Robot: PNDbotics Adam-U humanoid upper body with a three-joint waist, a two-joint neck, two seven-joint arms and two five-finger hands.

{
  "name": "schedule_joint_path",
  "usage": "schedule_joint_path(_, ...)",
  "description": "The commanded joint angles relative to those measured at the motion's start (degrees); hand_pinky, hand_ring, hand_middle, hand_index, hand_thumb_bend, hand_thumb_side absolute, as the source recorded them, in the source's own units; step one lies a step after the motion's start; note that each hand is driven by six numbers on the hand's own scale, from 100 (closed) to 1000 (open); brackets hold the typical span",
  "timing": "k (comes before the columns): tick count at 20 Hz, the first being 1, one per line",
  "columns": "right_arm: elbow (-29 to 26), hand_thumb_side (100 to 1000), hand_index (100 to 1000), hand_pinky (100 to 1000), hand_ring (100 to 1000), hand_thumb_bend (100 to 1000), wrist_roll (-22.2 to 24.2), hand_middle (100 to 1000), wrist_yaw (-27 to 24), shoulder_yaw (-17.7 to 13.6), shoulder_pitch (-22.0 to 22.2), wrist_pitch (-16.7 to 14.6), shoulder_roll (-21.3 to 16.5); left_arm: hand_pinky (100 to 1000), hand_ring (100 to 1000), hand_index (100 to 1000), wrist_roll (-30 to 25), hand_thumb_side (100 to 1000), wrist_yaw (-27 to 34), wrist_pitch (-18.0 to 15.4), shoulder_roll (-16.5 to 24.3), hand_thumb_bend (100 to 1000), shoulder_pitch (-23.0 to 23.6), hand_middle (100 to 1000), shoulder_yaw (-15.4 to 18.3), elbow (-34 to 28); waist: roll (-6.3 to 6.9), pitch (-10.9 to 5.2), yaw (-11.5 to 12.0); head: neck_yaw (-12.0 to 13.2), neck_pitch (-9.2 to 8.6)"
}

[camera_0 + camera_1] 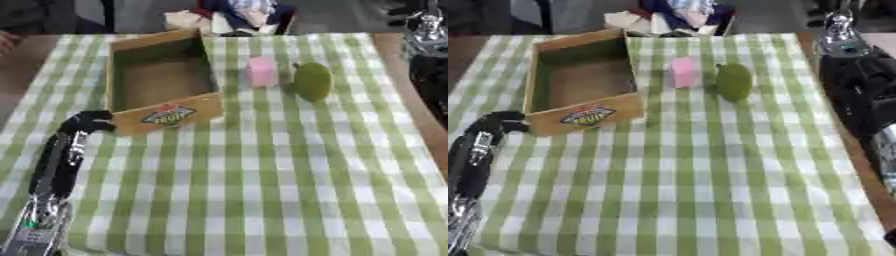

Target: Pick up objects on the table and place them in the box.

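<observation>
At seven o'clock the left hand touches the wooden box's near corner; its finger posture cannot be told. Beyond, at one o'clock, a pink block stands just beside a green fruit.

Wooden box: open-topped, nothing inside, diamond-shaped label on near wall, far left of checked cloth | pink block: small, upright, just right of box | green fruit: rounded, just beside pink block's right side
</observation>
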Motion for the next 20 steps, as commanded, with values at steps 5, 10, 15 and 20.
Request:
schedule_joint_path(5, -3.98, 696, 829, 584, 640, 100, 4.31, 676, 11.58, 1.99, -1.35, 2.15, -0.73, 848, 647, 754, 0.27, 908, -0.42, -0.05, 0.57, 100, -0.13, 669, 0.62, -0.86, -0.03, -0.77, -0.12, 0.17, 0.33)
schedule_joint_path(10, -7.83, 578, 855, 612, 666, 100, 11.20, 702, 27.35, 2.43, -1.01, 5.26, 0.65, 848, 647, 754, 0.28, 908, -0.43, -0.07, 0.52, 100, -0.15, 668, 0.65, -0.87, 0.17, -0.70, -0.12, 0.12, 0.44)
schedule_joint_path(15, -11.05, 506, 873, 632, 683, 100, 16.99, 721, 39.55, 1.38, -0.66, 6.52, 2.10, 848, 647, 754, 0.26, 908, -0.42, -0.08, 0.47, 100, -0.18, 668, 0.62, -0.84, 0.31, -0.64, -0.12, -0.01, 0.52)
schedule_joint_path(20, -12.69, 447, 888, 651, 702, 100, 20.27, 739, 45.75, 1.62, -0.22, 6.18, 3.83, 848, 646, 754, 0.16, 908, -0.41, -0.11, 0.40, 100, -0.23, 667, 0.51, -0.83, 0.47, -0.61, -0.01, -0.28, 0.61)
